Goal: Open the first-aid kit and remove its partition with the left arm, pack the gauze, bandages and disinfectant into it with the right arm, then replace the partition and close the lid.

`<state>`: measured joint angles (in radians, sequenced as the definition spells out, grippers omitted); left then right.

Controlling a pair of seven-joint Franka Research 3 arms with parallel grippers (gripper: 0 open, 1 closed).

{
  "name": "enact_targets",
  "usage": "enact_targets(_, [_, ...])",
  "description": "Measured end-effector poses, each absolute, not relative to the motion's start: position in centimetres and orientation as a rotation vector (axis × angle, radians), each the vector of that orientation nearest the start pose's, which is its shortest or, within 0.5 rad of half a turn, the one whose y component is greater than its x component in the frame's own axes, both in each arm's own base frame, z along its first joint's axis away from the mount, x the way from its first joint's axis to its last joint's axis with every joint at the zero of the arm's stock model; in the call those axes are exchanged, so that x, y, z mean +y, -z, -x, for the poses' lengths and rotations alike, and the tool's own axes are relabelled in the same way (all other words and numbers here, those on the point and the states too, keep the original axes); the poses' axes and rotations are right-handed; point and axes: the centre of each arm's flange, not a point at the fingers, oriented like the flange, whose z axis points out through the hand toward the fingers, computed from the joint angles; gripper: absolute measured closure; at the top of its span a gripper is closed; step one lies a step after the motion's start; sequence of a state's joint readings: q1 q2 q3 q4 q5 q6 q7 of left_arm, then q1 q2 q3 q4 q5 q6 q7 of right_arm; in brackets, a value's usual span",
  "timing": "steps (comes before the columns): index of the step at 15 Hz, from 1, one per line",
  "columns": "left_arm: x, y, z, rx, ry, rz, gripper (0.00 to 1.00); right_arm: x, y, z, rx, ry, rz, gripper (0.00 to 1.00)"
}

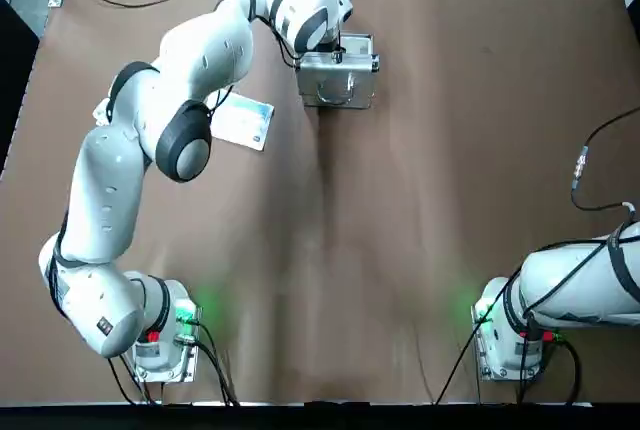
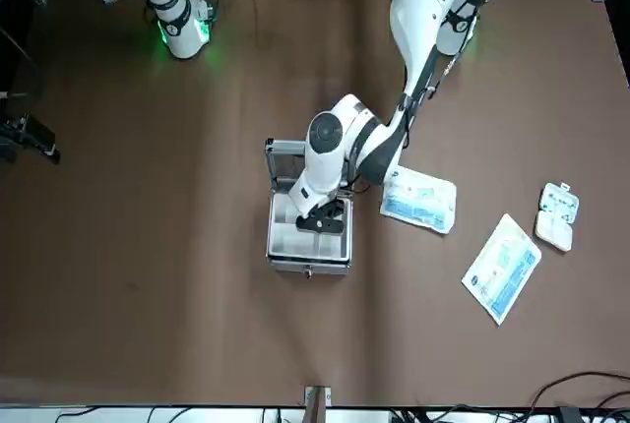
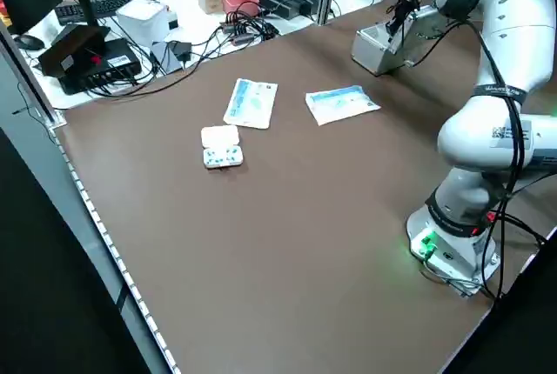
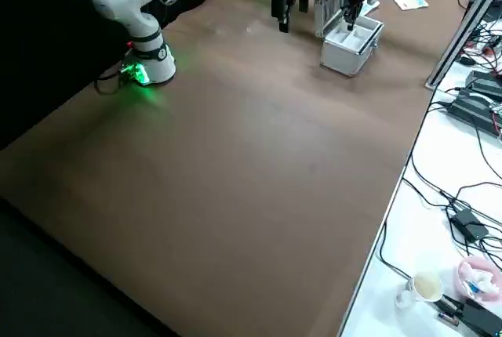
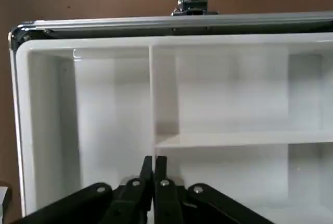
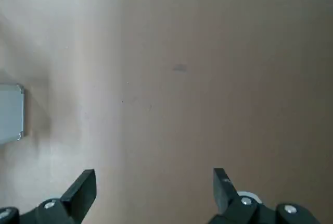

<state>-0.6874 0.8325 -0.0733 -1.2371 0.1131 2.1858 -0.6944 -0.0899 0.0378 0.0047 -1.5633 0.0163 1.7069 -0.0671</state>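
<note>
From overhead, I see the metal first-aid kit (image 1: 338, 82) at the far side of the brown table, the left arm (image 1: 182, 90) arching over to it, and a smooth flat packet (image 1: 242, 121) partly under that arm. The front view shows the kit open, its boxy body shiny along the edges, the lid (image 2: 285, 159) raised on the robot's side; inside lies the partition (image 2: 308, 246), a pale moulded tray, with the left gripper (image 2: 323, 218) over it. Beside the arm lies the packet with blue print, then a second packet (image 2: 502, 269) and a small white hinged plastic box (image 2: 557, 216), lying open. The left side view shows blue-patterned contents in one half of that box. In the left wrist view the partition sits within the kit's metal rim, glossy, thin walls splitting it into compartments; the left gripper's jaws are drawn together at a dividing wall, though I can't tell if they pinch it. The right wrist view shows the right gripper (image 6: 155, 182) above bare tabletop, jaws wide apart, holding nothing.
</note>
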Motion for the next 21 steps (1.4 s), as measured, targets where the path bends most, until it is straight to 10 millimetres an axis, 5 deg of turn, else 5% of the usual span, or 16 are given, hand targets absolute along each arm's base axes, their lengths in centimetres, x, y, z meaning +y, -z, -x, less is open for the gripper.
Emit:
enact_targets(13, [-51.6, -26.7, -56.5, 0.179, 0.163, 3.166, 0.90, -4.8, -61.9, -57.8, 0.030, 0.167, 3.129, 0.01])
enact_targets(21, [-51.5, -27.1, -56.8, 0.171, 0.172, 3.169, 0.36, -4.8, -61.9, -57.8, 0.030, 0.167, 3.129, 0.01])
